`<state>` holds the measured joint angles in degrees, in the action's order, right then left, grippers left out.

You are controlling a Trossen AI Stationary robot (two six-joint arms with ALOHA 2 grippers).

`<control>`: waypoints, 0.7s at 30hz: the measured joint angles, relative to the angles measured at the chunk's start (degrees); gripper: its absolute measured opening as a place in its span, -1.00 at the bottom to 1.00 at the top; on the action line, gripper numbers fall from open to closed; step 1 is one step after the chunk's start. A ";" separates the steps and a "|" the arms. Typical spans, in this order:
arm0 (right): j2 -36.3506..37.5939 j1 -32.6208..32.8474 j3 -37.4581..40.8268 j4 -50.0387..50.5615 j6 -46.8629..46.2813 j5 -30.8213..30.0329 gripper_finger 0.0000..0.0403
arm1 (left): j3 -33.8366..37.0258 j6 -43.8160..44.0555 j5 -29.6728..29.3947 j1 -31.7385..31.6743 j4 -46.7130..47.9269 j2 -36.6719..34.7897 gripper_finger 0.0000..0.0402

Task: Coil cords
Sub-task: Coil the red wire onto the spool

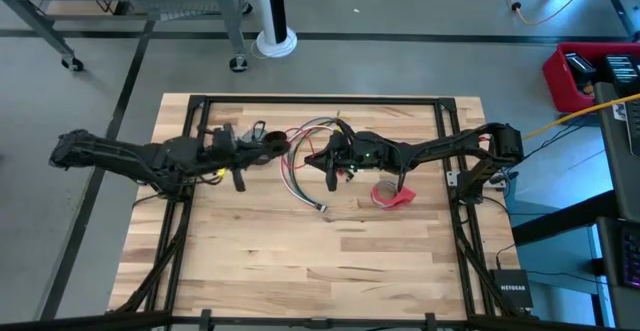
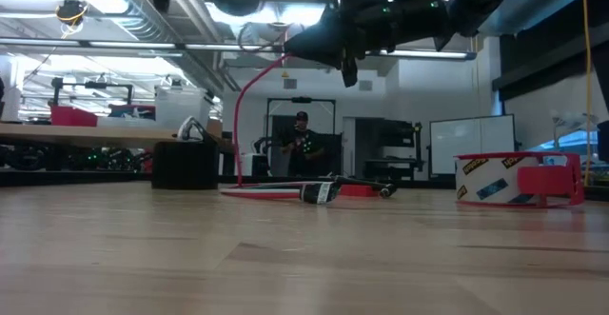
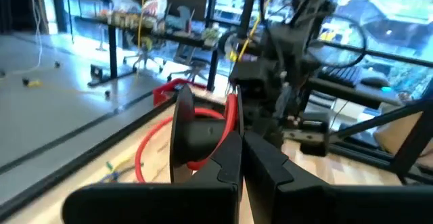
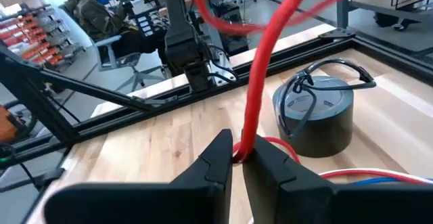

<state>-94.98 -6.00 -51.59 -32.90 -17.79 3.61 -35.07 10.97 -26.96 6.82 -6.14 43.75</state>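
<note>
The cords are a bundle of thin red, green, white and grey wires [image 1: 303,183] looped on the table's middle, its plug end [image 1: 320,208] toward the near edge. My right gripper [image 4: 238,158] hangs above the bundle, shut on its red wire. My left gripper [image 3: 241,158] is in the air just left of it, shut on a small black-and-red coil [image 3: 184,132]. A dark grey roll with a thin black loop on its top [image 4: 314,112] stands on the table just left of the bundle. My left gripper has the small black-and-red coil [image 3: 203,139] at its fingertips, coming level from the table's left. The coil hangs clear of the table; the fingers hide which part they pinch. My right gripper pinches the red wire [image 4: 245,146] between its two fingertips, coming almost level from the table's right, the fingers across the wire. From the fingers the wire arches over and drops [image 2: 249,96] to the bundle on the table, slack.
A red tape roll [image 1: 392,196] lies right of the bundle, near my right arm. The black frame bars [image 1: 320,100] run along the table's far edge and sides. The near half of the wooden table [image 1: 320,271] is bare. A person [image 2: 303,139] stands in the room beyond.
</note>
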 joint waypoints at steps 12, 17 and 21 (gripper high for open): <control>0.01 0.00 0.00 0.92 -19.28 9.63 -0.81 | 0.02 -16.73 -2.91 0.16 -2.48 -10.48 -1.00; 0.00 0.00 0.00 -3.40 -24.21 13.99 -0.81 | 0.02 -20.73 -2.91 0.16 -2.39 -11.70 -1.00; 0.01 0.01 0.00 -6.67 -24.03 14.01 -0.81 | 0.02 -23.35 -2.90 0.16 -2.44 -12.40 -1.00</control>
<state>-94.97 -5.99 -51.59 -39.56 -41.82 17.63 -35.05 -12.39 -29.86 6.98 -8.58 31.35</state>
